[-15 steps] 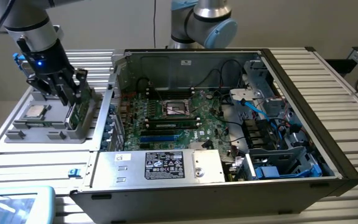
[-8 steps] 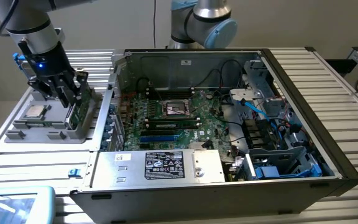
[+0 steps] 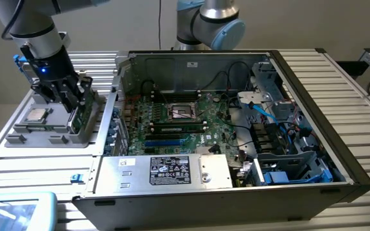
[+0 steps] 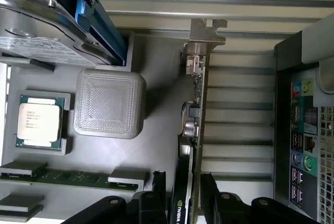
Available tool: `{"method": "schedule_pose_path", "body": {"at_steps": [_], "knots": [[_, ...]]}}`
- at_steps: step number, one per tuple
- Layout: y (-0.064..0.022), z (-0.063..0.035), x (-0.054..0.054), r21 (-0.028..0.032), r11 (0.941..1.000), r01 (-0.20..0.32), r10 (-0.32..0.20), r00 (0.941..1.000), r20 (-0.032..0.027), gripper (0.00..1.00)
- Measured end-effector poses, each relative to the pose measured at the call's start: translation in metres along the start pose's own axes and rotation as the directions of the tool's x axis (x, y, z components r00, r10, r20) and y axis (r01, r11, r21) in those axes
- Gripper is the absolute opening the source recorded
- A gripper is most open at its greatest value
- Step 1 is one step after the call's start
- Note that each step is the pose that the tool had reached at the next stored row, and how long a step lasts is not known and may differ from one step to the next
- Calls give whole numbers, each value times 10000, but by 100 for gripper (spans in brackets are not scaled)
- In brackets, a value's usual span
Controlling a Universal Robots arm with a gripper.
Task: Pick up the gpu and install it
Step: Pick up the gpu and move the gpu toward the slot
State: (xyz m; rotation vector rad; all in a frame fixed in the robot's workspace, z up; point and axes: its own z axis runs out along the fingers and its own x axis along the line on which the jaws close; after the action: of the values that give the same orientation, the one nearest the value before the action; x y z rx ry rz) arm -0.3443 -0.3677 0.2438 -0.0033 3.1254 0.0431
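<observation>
The gpu (image 4: 197, 93) stands on its edge in the grey parts tray (image 4: 156, 130). I see its green board, a black cooler on one face and the silver end bracket (image 4: 206, 31). My gripper (image 4: 183, 182) is open and straddles the card, one finger (image 4: 159, 182) on the cooler side and the other on the board side, with small gaps to the card. In the exterior view my gripper (image 3: 69, 98) reaches down onto the gpu (image 3: 81, 115) at the tray's edge nearest the computer.
The tray (image 3: 44, 137) also holds a processor chip (image 4: 39, 125), a memory stick (image 4: 68, 177), a silver drive with blue clips (image 4: 52, 25) and a grey block (image 4: 109, 104). The open computer case (image 3: 313, 120) with its motherboard (image 3: 178, 120) lies to the exterior view's right. A second arm (image 3: 211, 24) stands behind it.
</observation>
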Motion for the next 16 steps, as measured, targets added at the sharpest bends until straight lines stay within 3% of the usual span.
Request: {"method": "schedule_pose_path", "body": {"at_steps": [16], "knots": [[47,8,-50,16,9992,-402,402,9992,9,40]]}}
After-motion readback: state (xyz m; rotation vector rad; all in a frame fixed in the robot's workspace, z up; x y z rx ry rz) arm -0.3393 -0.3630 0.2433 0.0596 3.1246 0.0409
